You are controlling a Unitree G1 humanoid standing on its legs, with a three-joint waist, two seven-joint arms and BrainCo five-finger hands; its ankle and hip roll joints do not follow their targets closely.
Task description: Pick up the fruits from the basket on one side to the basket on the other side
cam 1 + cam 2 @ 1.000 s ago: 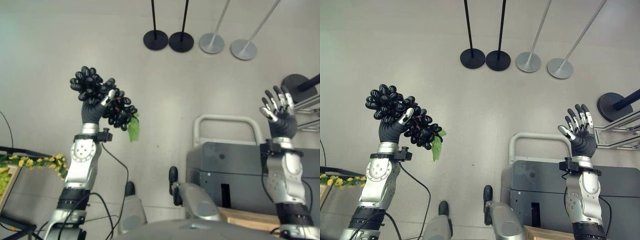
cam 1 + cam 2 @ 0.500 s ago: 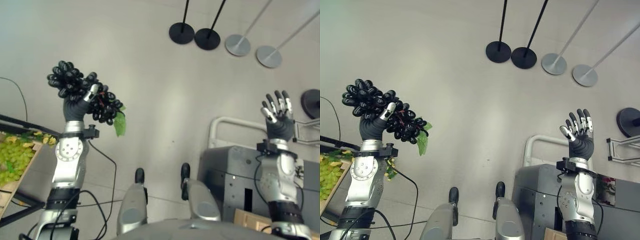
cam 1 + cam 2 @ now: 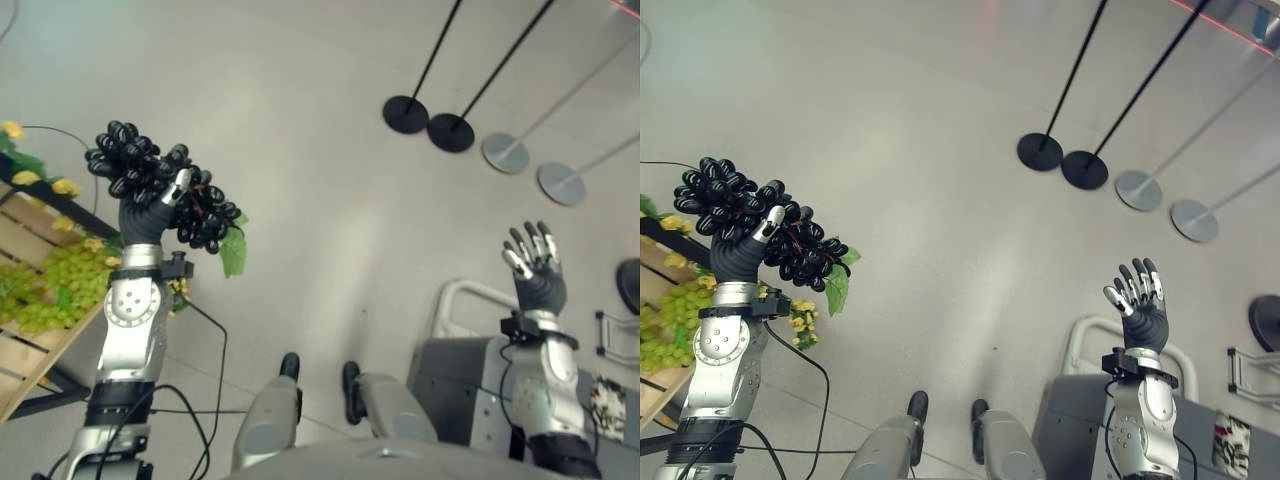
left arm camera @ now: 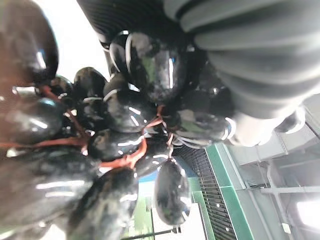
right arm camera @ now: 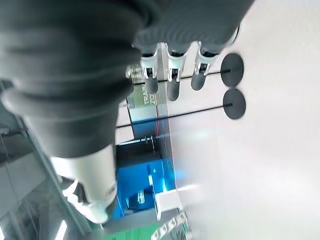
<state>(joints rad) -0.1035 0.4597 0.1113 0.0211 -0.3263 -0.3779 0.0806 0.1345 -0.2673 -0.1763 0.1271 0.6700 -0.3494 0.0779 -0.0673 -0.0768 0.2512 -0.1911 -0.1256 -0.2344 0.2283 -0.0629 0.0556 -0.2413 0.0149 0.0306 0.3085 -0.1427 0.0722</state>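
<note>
My left hand (image 3: 146,217) is raised on the left and shut on a bunch of black grapes (image 3: 140,170) with a green leaf (image 3: 233,252) hanging from it. Up close in the left wrist view the black grapes (image 4: 115,145) sit on reddish stems against my fingers. A wooden basket (image 3: 30,345) with green grapes (image 3: 55,290) and yellow flowers stands at the left edge, just below and left of that hand. My right hand (image 3: 537,268) is held up at the lower right, open and holding nothing, its straight fingers (image 5: 170,75) showing in the right wrist view.
A grey cart (image 3: 470,370) with a pale tube handle (image 3: 468,293) stands at the lower right under my right arm. Several stanchion bases (image 3: 430,125) with slanting poles stand on the grey floor at the upper right.
The camera has swung left: the basket with green grapes has come further into view and the stanchions and cart have slid right. Both hands keep their pose.
</note>
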